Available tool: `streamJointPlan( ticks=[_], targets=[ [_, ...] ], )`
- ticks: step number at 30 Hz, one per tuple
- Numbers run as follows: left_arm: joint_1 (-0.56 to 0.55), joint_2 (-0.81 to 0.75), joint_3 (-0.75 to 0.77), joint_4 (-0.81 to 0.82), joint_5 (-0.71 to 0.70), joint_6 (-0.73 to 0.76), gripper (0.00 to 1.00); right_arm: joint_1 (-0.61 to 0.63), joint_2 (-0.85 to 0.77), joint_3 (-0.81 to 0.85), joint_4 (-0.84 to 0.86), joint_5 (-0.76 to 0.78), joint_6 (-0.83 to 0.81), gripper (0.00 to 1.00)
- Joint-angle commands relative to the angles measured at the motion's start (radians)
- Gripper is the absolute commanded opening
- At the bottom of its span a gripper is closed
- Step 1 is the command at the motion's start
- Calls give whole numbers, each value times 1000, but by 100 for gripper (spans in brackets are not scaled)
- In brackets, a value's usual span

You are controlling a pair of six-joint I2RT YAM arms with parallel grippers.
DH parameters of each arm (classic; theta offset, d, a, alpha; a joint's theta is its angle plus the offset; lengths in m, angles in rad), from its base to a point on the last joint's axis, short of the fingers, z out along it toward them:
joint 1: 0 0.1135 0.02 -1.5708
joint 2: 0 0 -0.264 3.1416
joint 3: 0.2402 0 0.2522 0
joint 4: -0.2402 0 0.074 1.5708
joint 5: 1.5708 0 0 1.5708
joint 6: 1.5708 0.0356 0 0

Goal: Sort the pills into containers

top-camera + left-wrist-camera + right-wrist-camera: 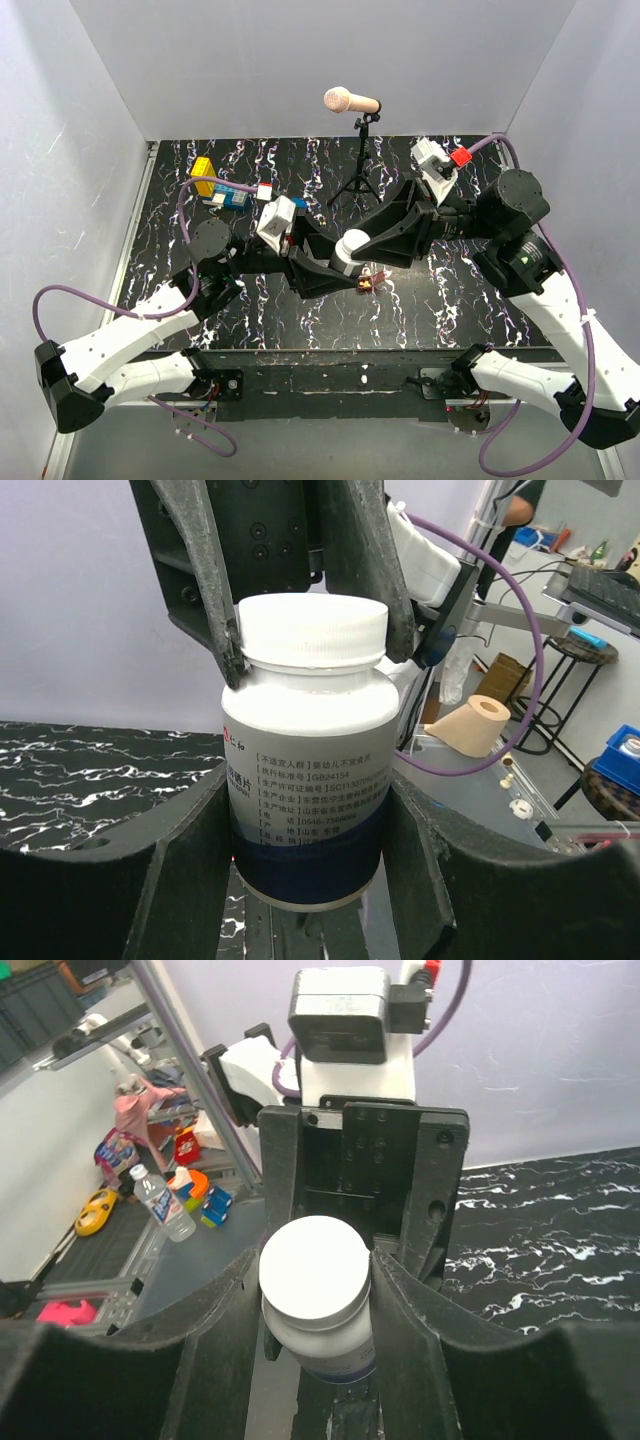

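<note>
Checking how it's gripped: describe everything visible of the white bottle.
The white bottle looks plastic and stands upright, its ribbed white cap screwed on. A pale label with printed lines ends in a dark blue band. The left gripper clamps its body; the right gripper grips the cap's sides.

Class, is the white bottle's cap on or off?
On: the white cap sits flush atop the bottle, no gap showing in either wrist view.
</note>
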Motion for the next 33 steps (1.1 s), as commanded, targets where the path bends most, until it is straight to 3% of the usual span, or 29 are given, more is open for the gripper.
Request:
streamJointPlan(
  ticks=[1, 7, 18, 27, 31, 33],
  targets=[
    [2, -30, 66, -77, -154, 61, 0, -2, -34, 2, -105, 102, -69, 32],
    [2, -42, 106, -197, -322, 131, 0, 0, -35, 19, -215, 241, -98, 17],
    [2, 23, 180, -335, -624, 263, 0, 0, 15, 68, -349, 500, -46, 1],
    [-14, 119, 226, -366, -820, 354, 0, 9, 51, 108, -416, 651, -9, 1],
    [-20, 129, 223, -378, -863, 375, 0, 9, 52, 108, -404, 633, -14, 1],
    [-20, 117, 212, -378, -873, 377, 0, 9, 25, 82, -373, 623, -17, 16]
  ],
)
